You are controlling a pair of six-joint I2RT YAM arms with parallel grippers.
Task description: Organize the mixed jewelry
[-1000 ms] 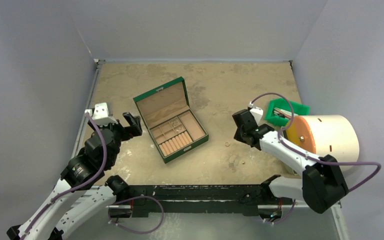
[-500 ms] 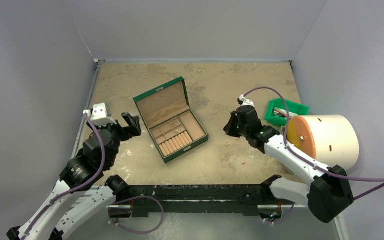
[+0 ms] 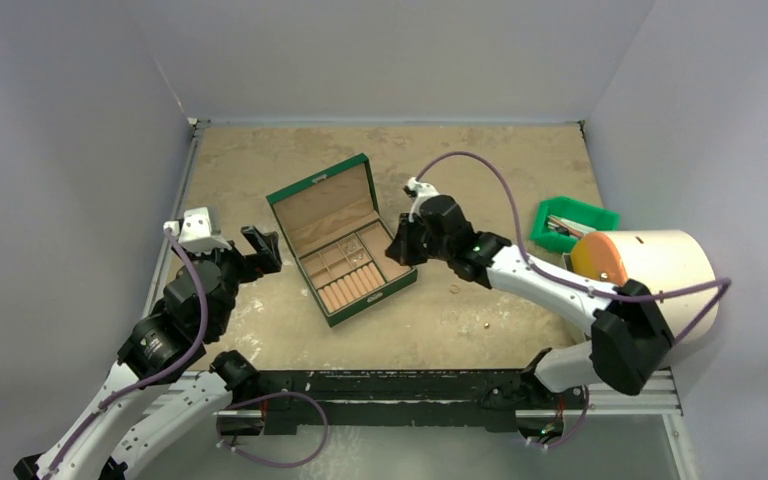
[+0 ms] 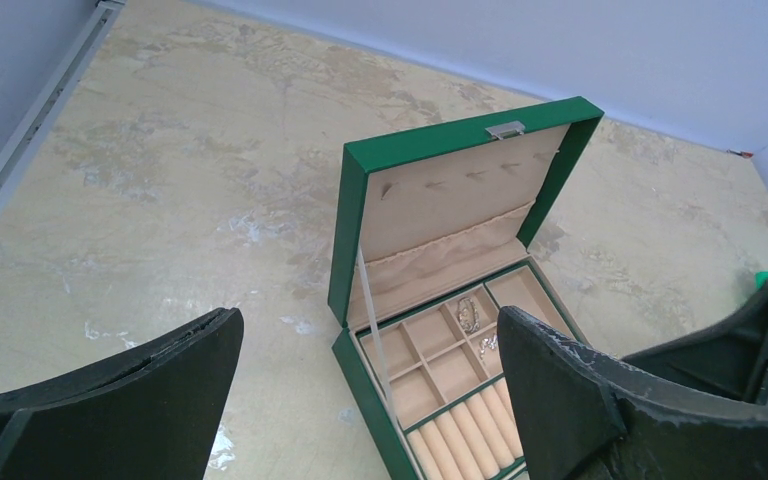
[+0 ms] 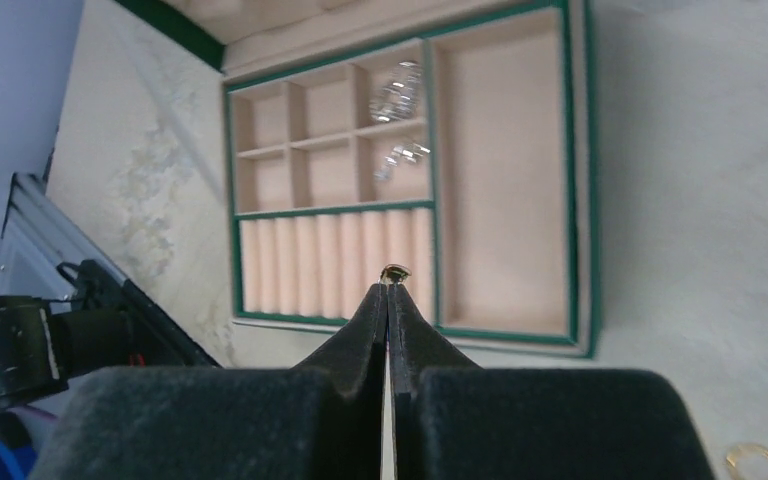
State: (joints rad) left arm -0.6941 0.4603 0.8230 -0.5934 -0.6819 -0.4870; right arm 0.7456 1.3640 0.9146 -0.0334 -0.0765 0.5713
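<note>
The green box (image 3: 371, 302) lies open mid-table, with its lid (image 4: 345, 240) upright. Silver jewelry (image 4: 468, 312) sits in two small tan compartments (image 5: 397, 92). My right gripper (image 5: 390, 285) is shut on a tiny ring (image 5: 394, 272) pinched at its tips. It hovers over the long open compartment at the box's right side. From above, the right gripper (image 3: 397, 250) is at the box's right side. A loose ring (image 3: 454, 289) and a small stud (image 3: 485, 325) lie on the table to the right. My left gripper (image 3: 265, 250) stands open and empty left of the box.
A green bin (image 3: 573, 222) and a large white cylinder with an orange face (image 3: 660, 275) stand at the right edge. Grey walls close in the table on the left, back and right. A gold-coloured ring (image 5: 755, 462) lies near the right wrist.
My right arm has swung left from the table beside the loose pieces to the box's right side, still shut. The left arm has not moved.
</note>
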